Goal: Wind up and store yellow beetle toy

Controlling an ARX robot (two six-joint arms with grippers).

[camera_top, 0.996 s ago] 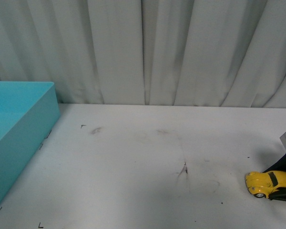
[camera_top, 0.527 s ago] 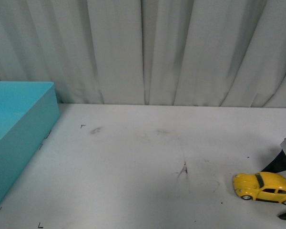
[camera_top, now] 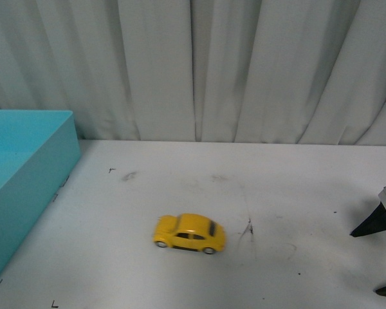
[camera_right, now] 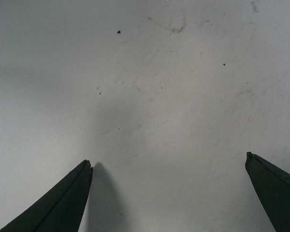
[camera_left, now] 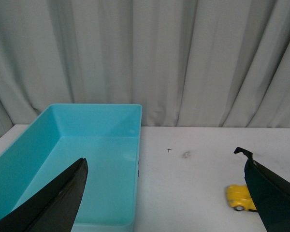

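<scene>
The yellow beetle toy point(camera_top: 189, 234) stands free on the white table near the middle, slightly blurred. In the left wrist view it point(camera_left: 239, 198) shows partly behind one finger. My right gripper point(camera_top: 377, 257) is open and empty at the table's right edge, far from the toy; in the right wrist view point(camera_right: 168, 162) only bare table lies between its fingers. My left gripper point(camera_left: 164, 166) is open and empty, held above the table's left side, and is out of the front view.
A turquoise open box point(camera_top: 26, 187) stands at the table's left side, empty inside in the left wrist view point(camera_left: 63, 164). A white pleated curtain point(camera_top: 193, 64) hangs behind the table. Small dark marks point(camera_top: 248, 228) dot the tabletop.
The right gripper let go of the toy, and the toy rolled left from the right edge to the table's middle. The right gripper stayed at the right edge.
</scene>
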